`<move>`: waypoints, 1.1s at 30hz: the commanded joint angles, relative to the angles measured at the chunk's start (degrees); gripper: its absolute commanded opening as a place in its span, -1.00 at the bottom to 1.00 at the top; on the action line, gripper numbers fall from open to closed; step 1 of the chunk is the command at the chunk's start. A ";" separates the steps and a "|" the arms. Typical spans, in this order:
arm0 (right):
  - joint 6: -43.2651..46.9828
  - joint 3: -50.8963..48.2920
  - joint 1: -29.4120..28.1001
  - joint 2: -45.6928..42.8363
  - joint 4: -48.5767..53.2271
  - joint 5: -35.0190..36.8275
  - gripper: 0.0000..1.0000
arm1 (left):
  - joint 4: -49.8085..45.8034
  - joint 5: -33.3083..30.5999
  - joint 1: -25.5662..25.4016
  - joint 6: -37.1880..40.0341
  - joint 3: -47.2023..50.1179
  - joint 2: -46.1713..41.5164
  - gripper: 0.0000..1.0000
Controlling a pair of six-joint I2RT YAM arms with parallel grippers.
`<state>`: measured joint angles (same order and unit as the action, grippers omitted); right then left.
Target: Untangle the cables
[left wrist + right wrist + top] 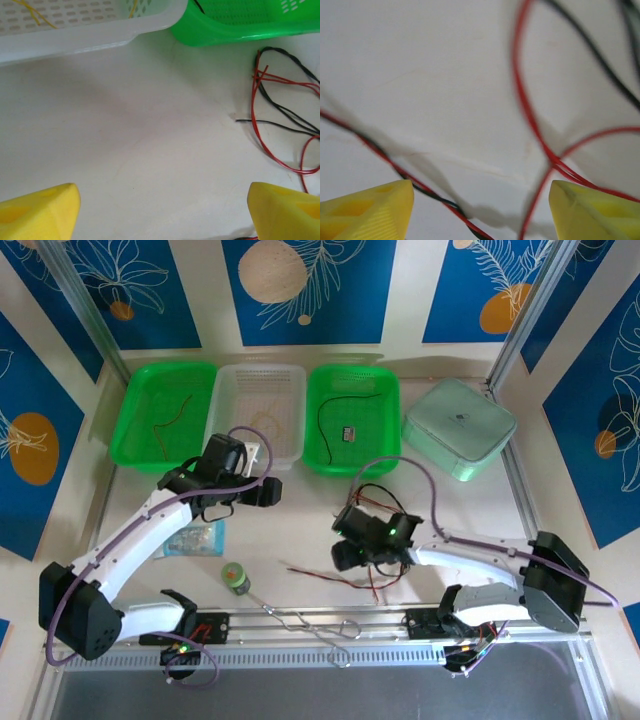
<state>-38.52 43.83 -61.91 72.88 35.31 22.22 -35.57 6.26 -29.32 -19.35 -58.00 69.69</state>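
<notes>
The cables are a loose tangle of thin red and black wires [375,502] on the table, right of centre, with strands trailing toward the front [330,575]. My right gripper [343,540] hovers low over them, open. In the right wrist view its yellow fingertips [367,212] stand wide apart. A twisted red-and-black strand [420,187] and a red loop [530,115] cross the gap untouched. My left gripper [260,490] is open over bare table near the white tray. The left wrist view has the tangle [280,110] off to the right, clear of the fingertips [40,210].
Three trays line the back: a green one [165,412] holding a reddish wire, a white one [262,405] with a yellow wire, and a green one [352,415] with a black wire. A mint box [460,428] sits at back right. Tape roll [236,578], plastic packet [195,538] and bent silver wire [310,625] lie near the front.
</notes>
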 commanded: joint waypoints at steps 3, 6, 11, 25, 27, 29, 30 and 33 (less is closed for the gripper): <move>21.82 0.27 -5.82 4.90 -14.46 -1.13 0.45 | -2.13 2.90 1.77 -2.19 -0.43 -1.95 0.72; 27.30 1.02 -6.98 8.58 -17.30 -2.78 0.40 | -3.63 3.30 3.69 -2.86 -0.60 -3.31 0.73; 31.61 5.39 -6.99 16.12 -14.35 -6.15 0.34 | -9.04 4.36 6.61 -1.35 -3.21 -4.46 0.72; 34.87 12.05 -7.35 28.30 -7.06 -7.89 -0.26 | -10.30 5.86 9.26 -2.00 -2.03 -7.19 0.73; 34.83 12.58 -7.39 29.06 -6.35 -7.95 -0.42 | -10.22 6.08 9.61 -2.13 -1.94 -7.63 0.73; 35.14 12.61 -7.52 29.16 -6.37 -7.98 -0.59 | -10.22 6.43 9.72 -2.34 -1.98 -7.86 0.73; 35.27 12.53 -7.61 28.95 -6.63 -7.80 -0.68 | -10.20 6.48 9.71 -2.51 -2.10 -7.92 0.73; 36.09 11.84 -7.61 27.23 -8.25 -6.15 -0.88 | -10.08 6.75 9.72 -2.53 -2.17 -8.16 0.73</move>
<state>-3.36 56.88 -68.95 99.59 25.56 16.51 -44.62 11.62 -20.25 -21.17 -60.07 62.50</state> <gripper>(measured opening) 0.073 0.865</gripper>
